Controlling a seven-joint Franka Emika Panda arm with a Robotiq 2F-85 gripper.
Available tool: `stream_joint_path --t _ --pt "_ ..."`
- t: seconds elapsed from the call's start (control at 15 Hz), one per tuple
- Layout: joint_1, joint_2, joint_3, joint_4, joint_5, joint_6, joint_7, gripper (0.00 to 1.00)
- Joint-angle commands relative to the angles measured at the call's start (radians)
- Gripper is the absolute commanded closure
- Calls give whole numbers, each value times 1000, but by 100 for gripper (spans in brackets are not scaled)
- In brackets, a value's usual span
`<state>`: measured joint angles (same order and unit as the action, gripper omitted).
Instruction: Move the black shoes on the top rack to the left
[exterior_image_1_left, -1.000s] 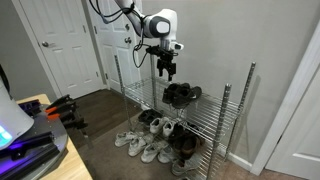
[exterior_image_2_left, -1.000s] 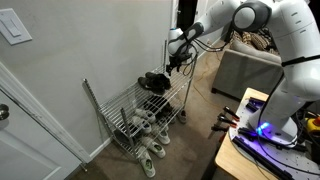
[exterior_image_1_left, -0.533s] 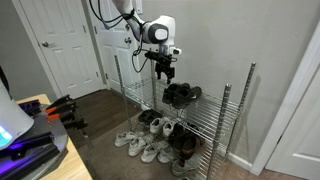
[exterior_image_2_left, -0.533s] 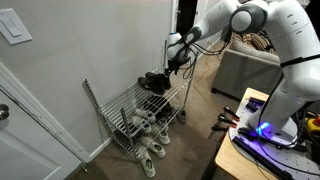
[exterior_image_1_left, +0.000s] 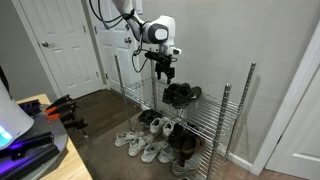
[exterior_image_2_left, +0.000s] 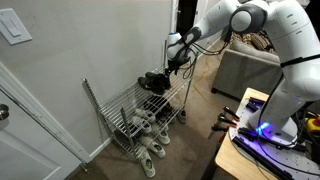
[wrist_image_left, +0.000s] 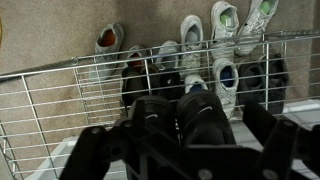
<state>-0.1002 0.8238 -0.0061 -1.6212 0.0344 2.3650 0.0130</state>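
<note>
**Open hand hovers over the black shoes**

In an exterior view the hand (exterior_image_1_left: 166, 72) hangs clear above the pair of all-black low-top shoes (exterior_image_1_left: 181, 94). Only the wrist view shows its fingers spread wide either side of them. Bare chrome wire top rack (wrist_image_left: 50, 110) extends to one side of the hand, with white-grey sneakers (wrist_image_left: 220, 25) beneath.

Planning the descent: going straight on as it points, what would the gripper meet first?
Probably the black shoes on the top rack, framed between its open fingers in the wrist view; depth is unclear.
</note>
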Motion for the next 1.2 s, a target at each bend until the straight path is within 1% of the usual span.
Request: stream_joint_path --t 0.0,0.33,0.53,0.67,0.8,1.13 --pt "20 77 -14 58 5 49 19 0" --pt "36 201 -15 162 5 165 36 0" --pt "40 246 -18 197 9 301 41 0" --pt "41 276 -18 224 9 361 41 0" --pt "39 306 -13 252 11 388 40 0" --pt "41 384 -6 341 11 363 36 0"
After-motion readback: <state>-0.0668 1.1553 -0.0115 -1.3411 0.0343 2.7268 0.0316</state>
